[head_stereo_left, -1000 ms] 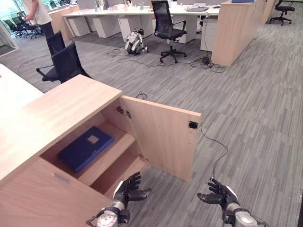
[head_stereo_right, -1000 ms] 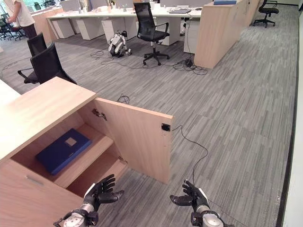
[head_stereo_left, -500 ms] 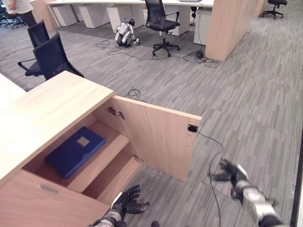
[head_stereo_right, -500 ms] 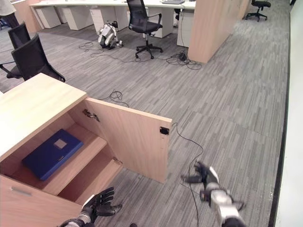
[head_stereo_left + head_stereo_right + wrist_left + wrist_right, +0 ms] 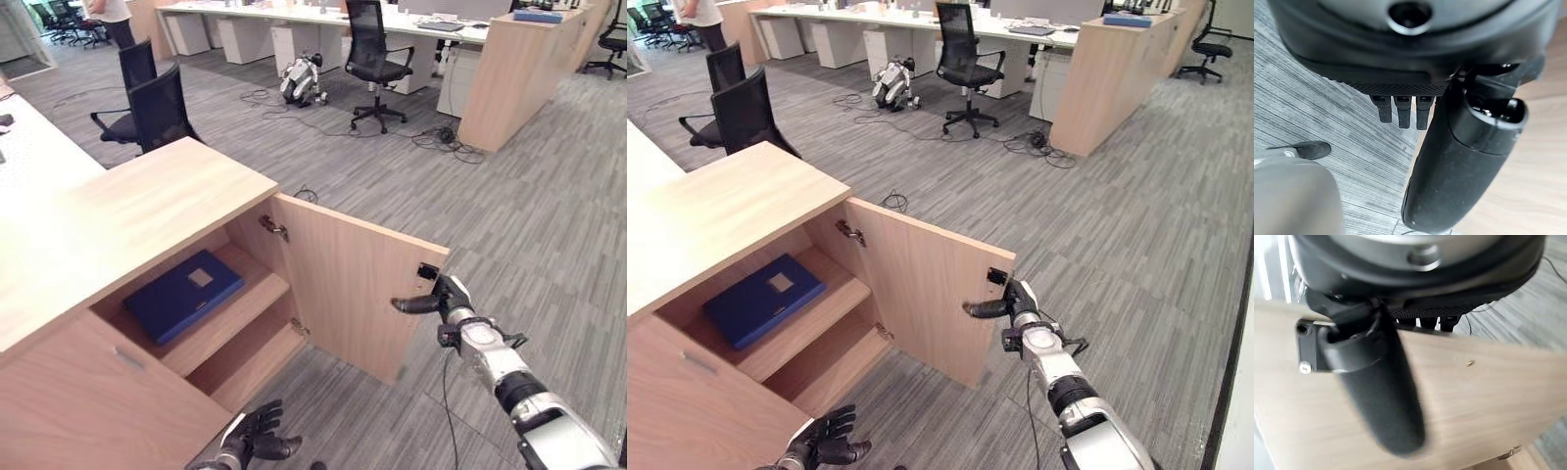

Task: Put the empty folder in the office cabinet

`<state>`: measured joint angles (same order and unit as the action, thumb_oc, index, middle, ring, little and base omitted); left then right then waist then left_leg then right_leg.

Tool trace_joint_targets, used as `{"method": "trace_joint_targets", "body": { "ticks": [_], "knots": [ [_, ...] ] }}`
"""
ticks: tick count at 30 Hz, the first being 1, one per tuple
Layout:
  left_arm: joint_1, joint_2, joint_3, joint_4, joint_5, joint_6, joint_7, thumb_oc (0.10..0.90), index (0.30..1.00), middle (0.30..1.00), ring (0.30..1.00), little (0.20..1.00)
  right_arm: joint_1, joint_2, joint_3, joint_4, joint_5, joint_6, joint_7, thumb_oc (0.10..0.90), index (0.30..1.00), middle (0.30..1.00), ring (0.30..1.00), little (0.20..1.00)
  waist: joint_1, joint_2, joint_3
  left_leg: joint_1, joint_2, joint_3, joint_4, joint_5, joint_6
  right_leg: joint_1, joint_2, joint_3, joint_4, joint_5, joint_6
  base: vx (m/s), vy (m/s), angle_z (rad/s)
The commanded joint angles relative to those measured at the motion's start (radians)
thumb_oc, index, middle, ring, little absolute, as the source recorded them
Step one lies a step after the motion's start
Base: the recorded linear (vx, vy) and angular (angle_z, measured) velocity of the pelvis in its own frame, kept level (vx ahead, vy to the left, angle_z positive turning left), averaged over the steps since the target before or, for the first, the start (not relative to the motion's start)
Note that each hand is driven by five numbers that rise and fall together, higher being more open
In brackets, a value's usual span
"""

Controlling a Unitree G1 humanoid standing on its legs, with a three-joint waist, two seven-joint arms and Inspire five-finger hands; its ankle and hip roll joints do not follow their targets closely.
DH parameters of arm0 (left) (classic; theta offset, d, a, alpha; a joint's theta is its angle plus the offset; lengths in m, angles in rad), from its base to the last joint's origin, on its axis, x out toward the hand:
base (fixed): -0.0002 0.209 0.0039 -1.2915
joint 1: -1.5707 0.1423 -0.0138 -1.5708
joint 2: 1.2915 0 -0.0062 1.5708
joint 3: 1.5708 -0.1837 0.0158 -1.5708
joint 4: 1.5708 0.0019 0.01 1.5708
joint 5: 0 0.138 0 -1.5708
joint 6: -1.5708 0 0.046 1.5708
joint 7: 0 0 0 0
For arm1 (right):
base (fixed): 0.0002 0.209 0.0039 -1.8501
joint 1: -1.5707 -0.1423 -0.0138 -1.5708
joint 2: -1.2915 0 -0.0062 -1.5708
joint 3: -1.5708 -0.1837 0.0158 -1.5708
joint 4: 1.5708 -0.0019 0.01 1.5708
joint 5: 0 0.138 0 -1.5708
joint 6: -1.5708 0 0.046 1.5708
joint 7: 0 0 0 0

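Observation:
The blue folder [image 5: 184,294] lies flat on the upper shelf inside the wooden office cabinet [image 5: 147,201]. The cabinet door [image 5: 343,289] stands open, swung out to the right, its inner face towards me. My right hand [image 5: 443,298] is at the door's free edge, just under the black latch [image 5: 428,271]. It is open: the thumb [image 5: 1376,396] lies straight across the inner face and the fingers [image 5: 1418,323] reach past the edge. My left hand [image 5: 257,446] hangs low over the carpet in front of the cabinet, open and holding nothing.
A thin cable [image 5: 449,382] runs across the grey carpet below the door. Two black office chairs [image 5: 157,108] stand behind the cabinet. Further back are a third chair [image 5: 377,64], a small legged robot [image 5: 302,80], desks and a person [image 5: 113,15].
My right hand has risen from low over the floor up to the door's free edge. The left hand stays low. The folder has not moved; the camera has shifted.

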<state>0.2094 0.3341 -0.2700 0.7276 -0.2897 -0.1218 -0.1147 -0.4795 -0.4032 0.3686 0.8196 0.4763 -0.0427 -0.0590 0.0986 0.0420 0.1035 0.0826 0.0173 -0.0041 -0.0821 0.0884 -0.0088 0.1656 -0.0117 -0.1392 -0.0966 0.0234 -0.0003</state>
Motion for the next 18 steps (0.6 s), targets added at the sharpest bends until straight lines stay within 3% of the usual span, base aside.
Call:
{"method": "trace_joint_targets", "body": {
  "ticks": [1,15,18],
  "knots": [
    [-0.091,0.033,-0.008,0.019,0.002,-0.056,0.023,0.800,0.900,0.900,0.900,0.900,-0.089,0.043,0.032,-0.136,0.030,-0.101,0.048,0.800,0.900,0.900,0.900,0.900,0.052,-0.069,-0.052,0.026,0.025,0.016,-0.002,-0.073,-0.037,0.014,-0.054,-0.066,0.024,-0.102,0.098,0.00,0.000,0.00],
    [-0.099,0.028,0.059,0.025,0.024,-0.060,0.055,0.800,0.900,0.900,0.900,0.900,0.149,0.043,0.083,-0.427,0.017,-0.109,0.141,0.800,0.900,0.900,0.900,0.900,0.073,-0.073,-0.039,-0.020,0.022,-0.073,-0.005,-0.039,-0.065,0.012,-0.053,-0.147,0.011,-0.106,0.092,-0.02,-0.031,0.20],
    [-0.112,0.024,0.085,0.033,0.005,-0.066,0.066,0.800,0.900,0.900,0.900,0.900,0.174,0.037,0.094,-0.476,0.011,-0.123,0.153,0.800,0.900,0.900,0.900,0.900,0.091,-0.072,-0.003,-0.086,0.021,-0.084,0.029,-0.018,-0.081,-0.011,-0.062,-0.165,0.010,-0.097,0.093,-0.17,-0.007,0.11]
  ]
}}
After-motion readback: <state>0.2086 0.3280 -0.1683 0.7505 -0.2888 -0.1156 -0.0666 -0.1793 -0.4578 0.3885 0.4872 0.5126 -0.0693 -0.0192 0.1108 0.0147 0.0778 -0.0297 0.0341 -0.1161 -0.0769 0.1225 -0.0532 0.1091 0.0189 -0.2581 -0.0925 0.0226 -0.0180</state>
